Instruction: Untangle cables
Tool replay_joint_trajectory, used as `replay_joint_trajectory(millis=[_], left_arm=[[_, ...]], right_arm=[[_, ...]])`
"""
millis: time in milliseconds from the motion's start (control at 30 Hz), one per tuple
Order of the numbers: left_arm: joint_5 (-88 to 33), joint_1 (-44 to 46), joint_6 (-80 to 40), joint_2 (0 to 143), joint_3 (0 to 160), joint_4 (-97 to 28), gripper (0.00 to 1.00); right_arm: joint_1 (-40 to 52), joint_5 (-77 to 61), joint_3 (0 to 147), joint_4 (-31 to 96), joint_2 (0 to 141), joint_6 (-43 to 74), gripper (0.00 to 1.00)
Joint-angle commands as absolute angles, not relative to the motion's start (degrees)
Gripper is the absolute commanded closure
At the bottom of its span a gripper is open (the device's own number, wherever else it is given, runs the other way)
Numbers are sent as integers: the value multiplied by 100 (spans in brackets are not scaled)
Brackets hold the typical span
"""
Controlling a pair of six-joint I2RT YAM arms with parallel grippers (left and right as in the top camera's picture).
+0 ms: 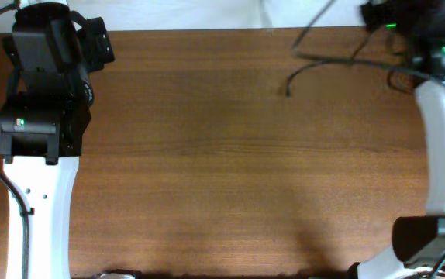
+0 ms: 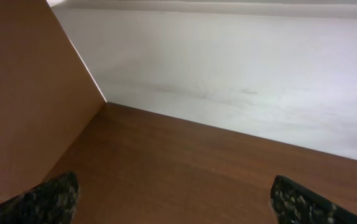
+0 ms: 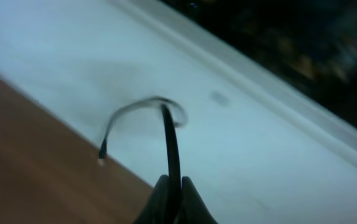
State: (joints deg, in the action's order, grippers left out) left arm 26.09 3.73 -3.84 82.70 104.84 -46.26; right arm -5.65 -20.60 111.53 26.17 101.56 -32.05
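Cables [image 1: 346, 62] are seen lying in loose black loops at the far right corner of the counter [image 1: 207, 155], some strands running off the counter's far edge. One cable [image 3: 172, 143] is pinched between the clenched fingers of the right end effector [image 3: 173, 193]. Above that grip it rises, arches over and droops to a small plug [image 3: 101, 157] hanging just over the counter's edge. The left end effector [image 2: 175, 200] is spread wide with nothing in it, near the counter's far left corner and well apart from the cords. The cords are judged light, thin and limp, yet springy enough to hold an arch. A pull is therefore likely to drag the neighbouring loops along rather than free one strand. A hold near a plug or a free end is probably best, since the smooth jacket may slip through a grip taken mid-length. Care is called for at the counter's far edge, where a released strand could slide off onto the pale surface [image 3: 259, 124] beyond. Ample bare room is offered by the counter's middle, so strands could be drawn there and laid out apart. Whether any strand is caught under the right arm [image 1: 439, 139] cannot be told.
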Motion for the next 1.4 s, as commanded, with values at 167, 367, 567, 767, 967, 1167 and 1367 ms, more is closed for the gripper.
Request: replay_joint_trajectory(millis=[167, 367, 567, 767, 967, 1167, 1367], left_arm=[[2204, 360, -296, 8270, 10495, -4663, 1], [2185, 357, -294, 8324, 10495, -4700, 1], [2209, 357, -294, 8331, 10495, -4707, 1], [2224, 357, -294, 8335, 10495, -4731, 1], [2224, 357, -294, 8357, 10495, -4768, 1], [2224, 357, -294, 8357, 10495, -4744, 1], [2222, 357, -294, 8357, 10495, -4746, 1]], right_arm=[[-1503, -2832, 11166, 3057, 10722, -2928, 96], [-469, -2738, 11133, 3216, 11118, -2971, 96], [-292, -3236, 11015, 3540, 12442, -2969, 96], [-285, -3083, 11015, 3033, 13487, -2969, 96], [-338, -3870, 11128, 3295, 13284, -2967, 1], [-388, -4178, 11734, 4125, 11828, -2698, 1], [-414, 735, 11723, 4117, 12130, 364, 1]])
